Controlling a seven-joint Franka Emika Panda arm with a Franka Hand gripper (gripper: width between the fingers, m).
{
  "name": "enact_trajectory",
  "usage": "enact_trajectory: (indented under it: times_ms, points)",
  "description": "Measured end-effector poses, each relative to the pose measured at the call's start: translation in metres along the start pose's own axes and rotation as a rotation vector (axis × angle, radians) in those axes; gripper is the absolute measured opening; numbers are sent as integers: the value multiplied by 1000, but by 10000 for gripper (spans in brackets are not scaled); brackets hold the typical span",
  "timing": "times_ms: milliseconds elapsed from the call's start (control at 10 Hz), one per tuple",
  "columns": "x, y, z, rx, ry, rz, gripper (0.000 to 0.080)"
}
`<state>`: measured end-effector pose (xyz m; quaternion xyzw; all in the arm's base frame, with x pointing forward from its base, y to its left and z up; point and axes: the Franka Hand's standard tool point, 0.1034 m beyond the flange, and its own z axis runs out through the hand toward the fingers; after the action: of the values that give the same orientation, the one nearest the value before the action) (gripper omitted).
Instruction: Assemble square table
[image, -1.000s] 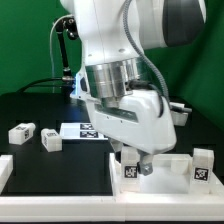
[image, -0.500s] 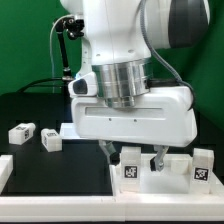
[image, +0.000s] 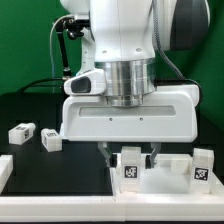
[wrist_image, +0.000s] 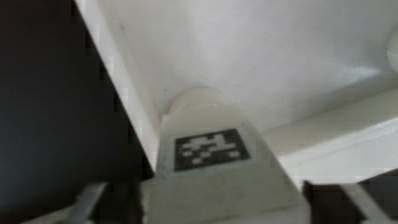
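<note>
The square table's white slab lies at the exterior view's lower right, recessed side up. One white tagged leg stands upright on it. My gripper hangs straight over that leg, with one finger on each side. Thin dark gaps still show between fingers and leg, so the jaws are open around it. A second leg stands upright at the slab's right end. Two more legs lie on the black table at the left.
The marker board lies flat behind the loose legs, partly hidden by my hand. A white block juts in at the exterior view's left edge. A black stand with cables rises at the back before the green backdrop.
My hand has turned square to the camera and settled over the standing leg. The fingers, spread wide half a second ago, have drawn in closer to its sides.
</note>
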<state>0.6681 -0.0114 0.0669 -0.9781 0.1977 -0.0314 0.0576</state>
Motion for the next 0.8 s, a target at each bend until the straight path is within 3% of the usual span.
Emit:
enact_trajectory:
  times_ms: [100, 300, 600, 800]
  points:
    - [0, 0, 0, 0, 0, 108, 287]
    - [1, 1, 0, 1, 3, 281, 288]
    - [1, 2, -1, 24, -15, 793, 288]
    - [0, 2, 1, 107, -77, 1254, 288]
